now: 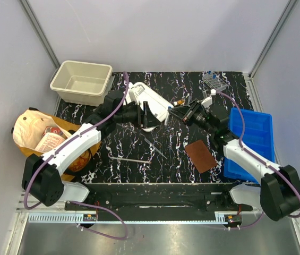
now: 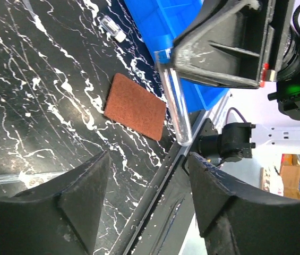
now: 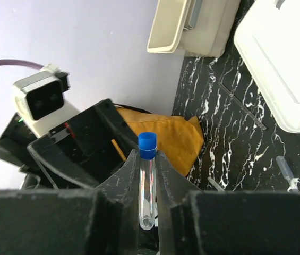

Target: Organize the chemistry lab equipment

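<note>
Facing each other above the middle of the dark marbled surface, the left gripper and right gripper nearly meet in the top view; anything between them is too small to make out.

From the left wrist, the left gripper's fingers stand spread. A clear test tube hangs just ahead of their tips, its top hidden behind the right gripper.

From the right wrist, the right gripper pinches that tube upright, with its blue cap on top.

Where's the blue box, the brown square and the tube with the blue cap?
blue box (image 1: 256, 133): top view, on its bare floor.
brown square (image 2: 135, 106): left wrist view, on its middle.
tube with the blue cap (image 3: 146, 194): right wrist view, on its clear glass body.
</note>
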Robot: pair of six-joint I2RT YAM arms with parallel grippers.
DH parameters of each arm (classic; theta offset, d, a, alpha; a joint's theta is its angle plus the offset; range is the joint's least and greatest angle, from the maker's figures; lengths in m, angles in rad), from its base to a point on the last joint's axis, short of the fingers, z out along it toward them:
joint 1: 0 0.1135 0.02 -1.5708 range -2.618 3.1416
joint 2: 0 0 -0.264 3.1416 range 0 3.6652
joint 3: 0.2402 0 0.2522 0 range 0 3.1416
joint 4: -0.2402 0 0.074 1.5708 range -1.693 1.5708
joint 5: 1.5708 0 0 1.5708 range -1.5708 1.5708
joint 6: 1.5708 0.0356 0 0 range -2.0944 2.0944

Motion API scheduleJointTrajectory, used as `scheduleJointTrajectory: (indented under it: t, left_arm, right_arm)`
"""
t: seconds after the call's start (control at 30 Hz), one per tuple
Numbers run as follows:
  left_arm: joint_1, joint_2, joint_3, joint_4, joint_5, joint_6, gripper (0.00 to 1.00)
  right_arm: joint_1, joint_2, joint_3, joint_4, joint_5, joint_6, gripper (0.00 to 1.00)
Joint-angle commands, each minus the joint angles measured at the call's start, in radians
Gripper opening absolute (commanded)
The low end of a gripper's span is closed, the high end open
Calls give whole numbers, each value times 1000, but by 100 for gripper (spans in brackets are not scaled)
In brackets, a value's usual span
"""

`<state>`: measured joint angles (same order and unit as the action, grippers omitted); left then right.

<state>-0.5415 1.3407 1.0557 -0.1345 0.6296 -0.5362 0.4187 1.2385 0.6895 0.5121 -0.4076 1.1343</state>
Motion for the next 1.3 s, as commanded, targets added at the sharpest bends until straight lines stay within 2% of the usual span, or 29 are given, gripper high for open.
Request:
scheduleJointTrajectory:
  t: [0.0,0.2,0.43,0.57,0.77,0.93,1.03,1.2,1.27]
  left_arm:
    - [6,21,3,108,102,-36,63]
    - [6,44,-16,194,173,-91,63]
    - [6,49,-22,202,186,-97,73]
    - [5,54,-20,202,188,-97,73]
    - [5,77,-22,233,229,-120,65]
    - [8,100,-17,237,259,-130,53]
    - [5,106,-13,227,259,-130,38]
    - [5,101,21,136,228,-64,22]
    - [2,89,45,48,199,-3,19]
  right_arm:
    - [17,-96,-24,17,59,28,15]
    - [32,-134,-56,-11,90,31,14]
    - [45,-117,-42,-7,121,18,14]
    - [60,-88,-31,15,131,30,14]
    - [106,-56,-18,55,159,45,14]
    - [126,-43,-19,81,174,61,14]
    - [130,-45,-19,86,167,58,14]
    - [130,-97,-30,25,178,-5,17]
    - [130,-125,-16,-27,159,-74,21]
